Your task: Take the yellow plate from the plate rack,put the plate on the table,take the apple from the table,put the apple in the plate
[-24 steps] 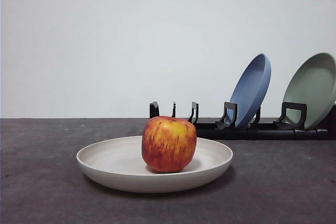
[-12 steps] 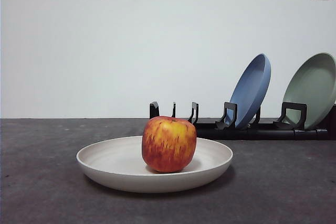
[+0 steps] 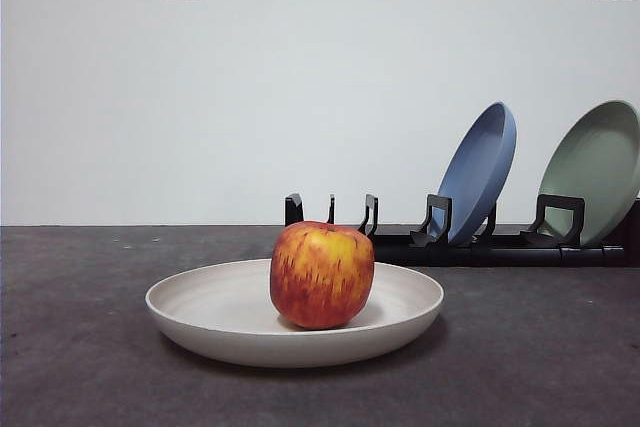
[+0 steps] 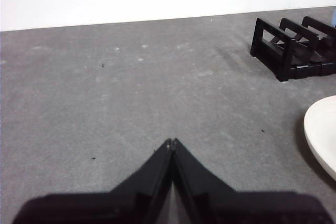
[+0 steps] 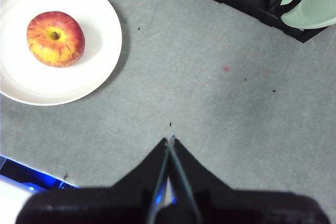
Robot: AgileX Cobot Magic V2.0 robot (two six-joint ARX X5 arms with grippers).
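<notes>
The red and yellow apple (image 3: 322, 275) sits in the cream yellow plate (image 3: 220, 312), which lies flat on the dark grey table (image 3: 80, 377) in the front view. Both also show in the right wrist view, the apple (image 5: 55, 38) in the plate (image 5: 94, 61). The black plate rack (image 3: 440, 237) stands behind at the right. My left gripper (image 4: 171, 142) is shut and empty above bare table, with the plate's rim (image 4: 320, 135) off to one side. My right gripper (image 5: 170, 140) is shut and empty above the table, apart from the plate.
A blue plate (image 3: 478, 172) and a sage-green plate (image 3: 592, 172) lean in the rack's right slots. The rack's left slots (image 3: 330, 212) hold nothing. The rack's end shows in the left wrist view (image 4: 294, 48). A white wall stands behind the table.
</notes>
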